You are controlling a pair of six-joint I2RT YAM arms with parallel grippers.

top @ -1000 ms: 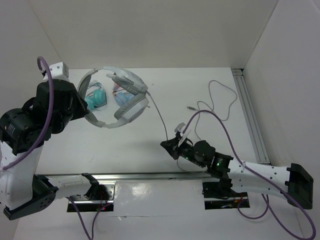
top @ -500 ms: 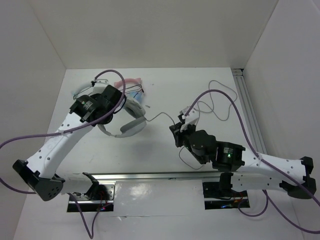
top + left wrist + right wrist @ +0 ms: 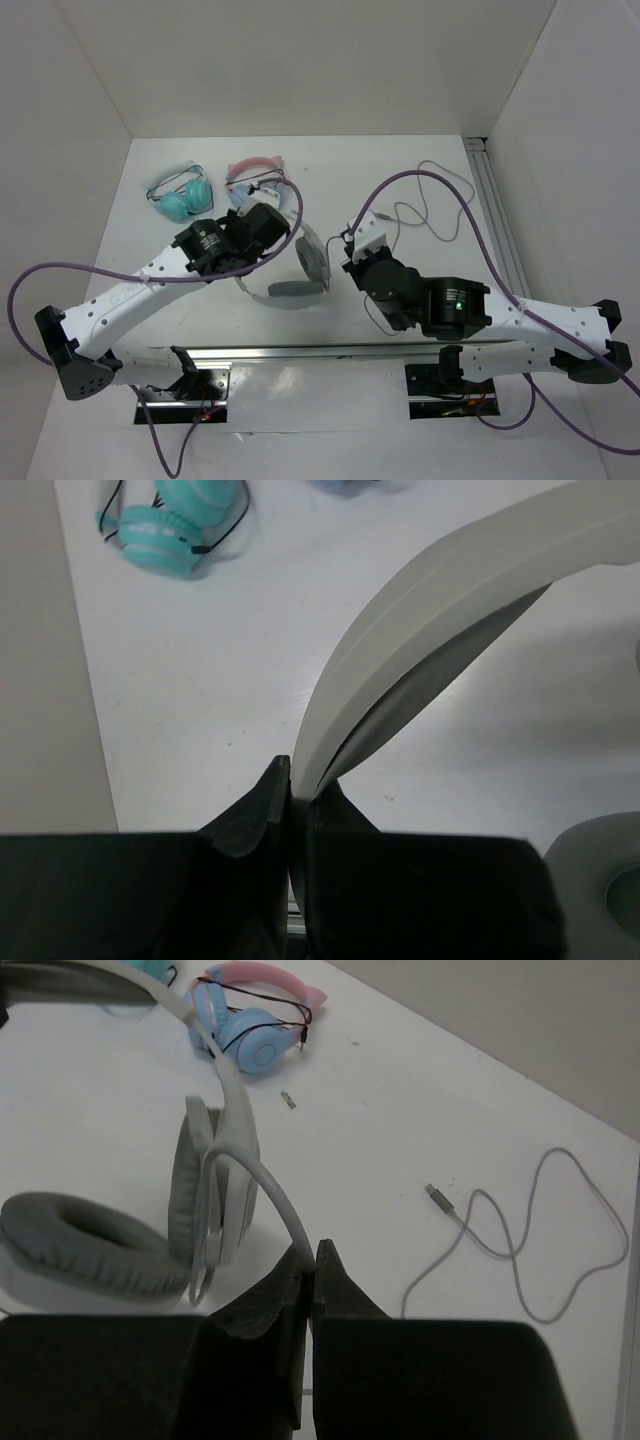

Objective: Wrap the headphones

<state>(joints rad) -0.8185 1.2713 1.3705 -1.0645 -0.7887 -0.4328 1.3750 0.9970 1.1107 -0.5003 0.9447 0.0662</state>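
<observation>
Wrap beginning: the headphones (image 3: 300,275) hang in the air between the arms, with left fingers (image 3: 250,815) clenched on the headband (image 3: 430,610) and right fingers (image 3: 345,1295) clamped on the cable (image 3: 275,1195) beside an ear cup (image 3: 200,1185). Next, we judge, the slack cable must be wound around the headband.

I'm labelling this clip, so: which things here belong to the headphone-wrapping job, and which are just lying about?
In the job: large grey headphones, headband pinched by left gripper; their cable, pinched by right gripper.
Lying about: teal headphones; pink-banded blue headphones, neither touched.
</observation>
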